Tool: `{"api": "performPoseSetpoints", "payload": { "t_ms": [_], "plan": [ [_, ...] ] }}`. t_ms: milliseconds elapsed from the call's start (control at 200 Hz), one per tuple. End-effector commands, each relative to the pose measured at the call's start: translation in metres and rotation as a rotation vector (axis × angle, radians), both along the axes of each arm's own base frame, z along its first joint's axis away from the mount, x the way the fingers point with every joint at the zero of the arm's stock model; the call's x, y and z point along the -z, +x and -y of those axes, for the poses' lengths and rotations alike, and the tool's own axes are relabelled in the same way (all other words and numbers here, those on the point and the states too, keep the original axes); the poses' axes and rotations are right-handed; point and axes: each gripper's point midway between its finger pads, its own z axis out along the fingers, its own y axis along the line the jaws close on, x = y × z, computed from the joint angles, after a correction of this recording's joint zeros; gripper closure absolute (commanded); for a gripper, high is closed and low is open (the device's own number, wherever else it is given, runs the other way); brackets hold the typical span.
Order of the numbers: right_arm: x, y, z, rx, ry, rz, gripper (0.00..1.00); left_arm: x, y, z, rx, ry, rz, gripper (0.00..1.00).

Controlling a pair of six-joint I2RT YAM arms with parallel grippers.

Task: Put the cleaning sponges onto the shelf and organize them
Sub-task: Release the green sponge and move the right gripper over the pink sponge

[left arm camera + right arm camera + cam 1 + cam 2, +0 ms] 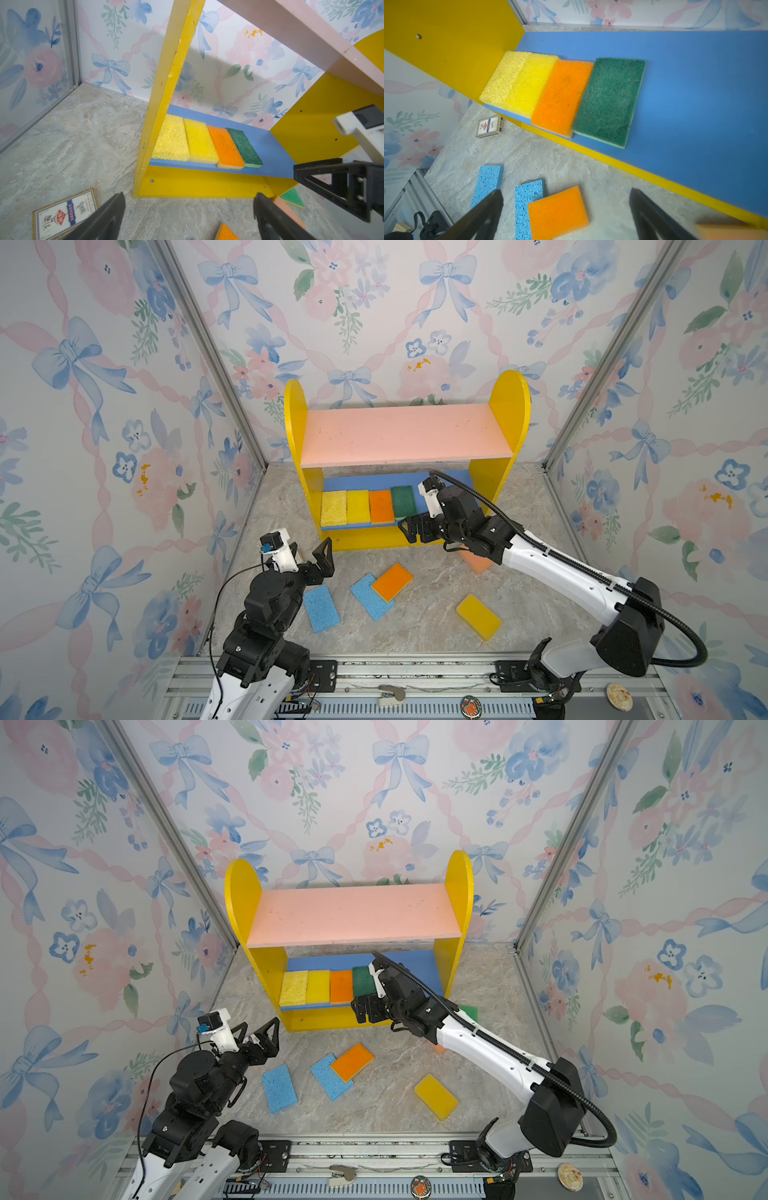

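Right gripper (pixel 566 192) closest in: two dark fingers spread wide, nothing between them, nothing held. It hangs at the front edge of the blue lower board (pixel 695 83) of the shelf (pixel 509 406). The dark green sponge (pixel 610 101) lies just ahead of the fingertips, not touching them.

To the gripper's left, edge to edge in a row on that same board: shelf orange sponge (pixel 562 95), shelf yellow sponge (pixel 533 87), and pale yellow sponge (pixel 502 79) against the side panel. The dark green one is slightly skewed from the rest.

On the table, below and robot-side of the right gripper: loose orange sponge (pixel 392 581), partly overlapping a light blue sponge (pixel 370 603). The peach sponge (pixel 478 564) is half hidden under the right forearm. The light green sponge (pixel 469 1013) lies beyond that arm, by the shelf's right foot. The loose yellow sponge (pixel 478 616) is near the robot's edge of the table.

Left gripper (pixel 309 553) — jaws fully apart, empty — hangs over the table just left of the shelf's front left corner. A second light blue sponge (pixel 322 608) lies beside its wrist, and a small printed box (pixel 64 214) is near its fingertips.
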Motion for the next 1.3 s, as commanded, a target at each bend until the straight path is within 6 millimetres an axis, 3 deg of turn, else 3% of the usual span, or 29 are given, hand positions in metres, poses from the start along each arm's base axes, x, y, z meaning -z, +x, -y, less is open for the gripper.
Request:
{"api": "performPoseSetpoints", "payload": {
  "t_ms": [0,105,215,330,445,655,765,1145,1295],
  "plan": [
    [0.032,-0.024,0.029,0.062,-0.098,-0.057,0.03,0.001,-0.001,-0.003,-0.016,-0.001,0.002,0.02],
    [0.058,-0.046,0.059,0.09,-0.142,-0.147,0.03,0.007,0.004,0.005,0.022,0.008,-0.034,0.02],
    [0.087,-0.062,0.116,0.168,-0.244,-0.252,0.03,0.014,0.009,0.021,0.096,-0.001,-0.08,0.02],
    [0.101,-0.068,0.182,0.304,-0.335,-0.28,0.03,0.021,0.012,0.041,0.186,-0.053,-0.136,0.02],
    [0.11,-0.063,0.215,0.372,-0.368,-0.286,0.03,0.029,0.014,0.061,0.273,-0.156,-0.174,0.02],
    [0.125,-0.03,0.217,0.358,-0.305,-0.321,0.03,0.044,0.013,0.086,0.38,-0.292,-0.232,0.02],
    [0.141,-0.014,0.226,0.385,-0.333,-0.363,0.03,0.047,0.013,0.087,0.386,-0.291,-0.236,0.02],
    [0.177,0.021,0.208,0.275,-0.375,-0.397,0.03,0.068,0.017,0.086,0.372,-0.26,-0.278,0.02],
    [0.187,0.029,0.212,0.269,-0.432,-0.419,0.03,0.068,0.018,0.085,0.365,-0.25,-0.272,0.02]
  ]
}}
